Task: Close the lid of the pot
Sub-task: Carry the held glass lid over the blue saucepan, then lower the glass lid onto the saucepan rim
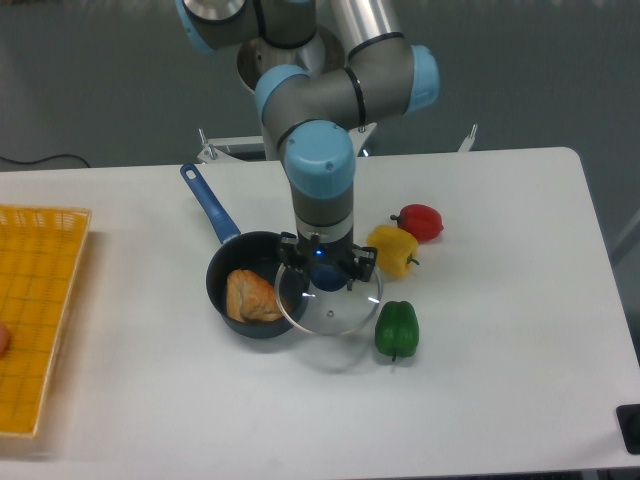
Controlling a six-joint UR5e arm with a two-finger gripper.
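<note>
**A:** Pot lid (330,300) status?

**B:** Carried level by the gripper (325,272), jaws clamped on the blue knob at its centre. It hangs above the table (520,300), with its 9 o'clock edge overlapping the pot's 3 o'clock rim. Not seated yet.

**A:** Pot?

**B:** Pot (258,285) sits on the table at roughly 9 o'clock from the lid, handle (208,203) pointing to about 11 o'clock. Piece of orange-brown food (252,297) inside, lying low in the pot, so it shouldn't foul the lid.

**A:** Why the knob grip?

**B:** My read: it's the only graspable feature on a flat glass disc, and a centred hold keeps the disc level so the rim can land evenly all round.

**A:** Clutter?

**B:** Green pepper (397,328) at 4 o'clock from the lid, just beside its edge. Yellow pepper (393,249) at 2 o'clock, red pepper (420,221) behind it. All on the far side from the pot, so out of the way. Yellow basket (40,310) well apart at the table's 9 o'clock edge.

**A:** Remaining?

**B:** Judging from the offset: shift toward 9 o'clock until the knob is over the pot's centre, lower, release. Main risk is setting down off-centre and leaving the lid tilted on the rim.
</note>
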